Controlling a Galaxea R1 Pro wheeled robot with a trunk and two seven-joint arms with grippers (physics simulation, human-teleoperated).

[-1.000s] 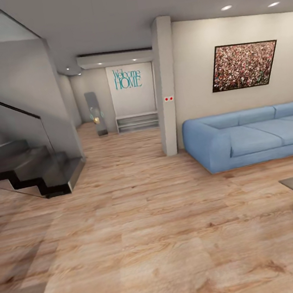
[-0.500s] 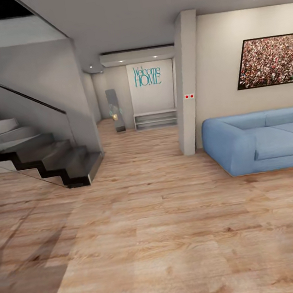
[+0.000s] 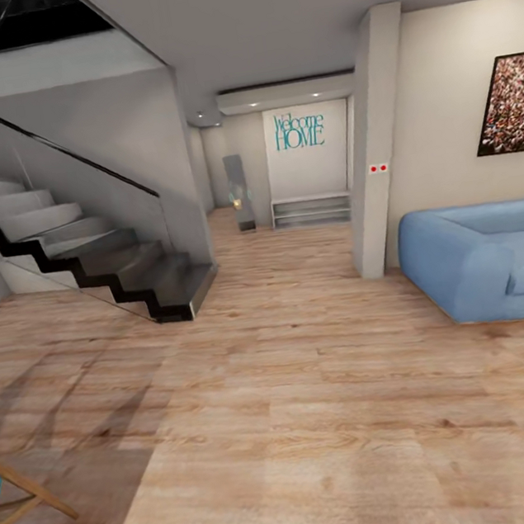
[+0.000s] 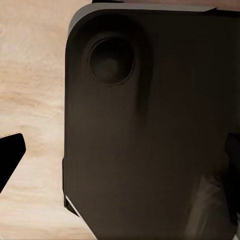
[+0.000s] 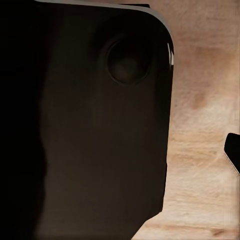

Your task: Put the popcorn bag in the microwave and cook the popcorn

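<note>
The head view has swung left since the earlier frames: the staircase now sits more central and the blue sofa slides toward the right edge. No kitchen, popcorn bag or microwave in sight. Whether either gripper is spread or pressed together, I cannot tell. Best to keep turning smoothly over the wood floor until the kitchen appears.

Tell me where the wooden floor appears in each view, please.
Head view: the wooden floor covers the lower half, from the staircase to the blue sofa.
Left wrist view: the wooden floor lies behind a dark panel.
Right wrist view: the wooden floor lies behind a similar dark panel.
Shared landmark: the pale wood grain.
</note>
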